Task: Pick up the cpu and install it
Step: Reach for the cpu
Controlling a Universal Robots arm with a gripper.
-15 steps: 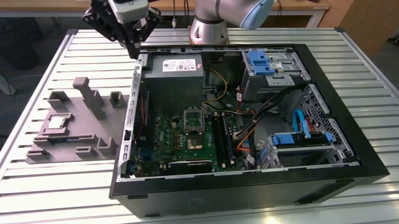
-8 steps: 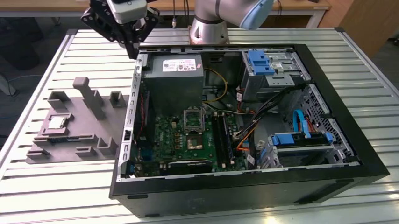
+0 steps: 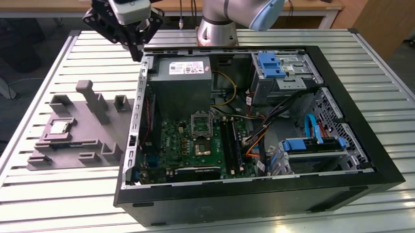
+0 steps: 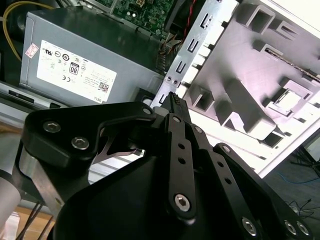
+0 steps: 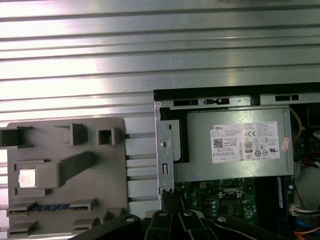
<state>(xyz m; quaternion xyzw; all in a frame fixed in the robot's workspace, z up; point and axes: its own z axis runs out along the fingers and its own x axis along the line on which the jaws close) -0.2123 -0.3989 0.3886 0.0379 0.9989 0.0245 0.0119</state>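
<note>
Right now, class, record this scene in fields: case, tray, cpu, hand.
case: open, motherboard exposed
tray: on the table, beside the case on the exterior view's left
cpu: lying in the tray, not yet picked up
hand: shut, empty, over the case corner by the power supply

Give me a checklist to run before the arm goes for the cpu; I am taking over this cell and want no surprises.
1. The cpu lies flat in its pocket of the grey tray, top uncovered: ok.
2. The tool carries nothing: ok.
3. The tool is open for a grasp: not ok, it is shut.
4. The tool is above the cpu: not ok, it hangs by a corner of the computer case, towards the exterior view's left.
5. The motherboard socket is open and free: ok.
</note>
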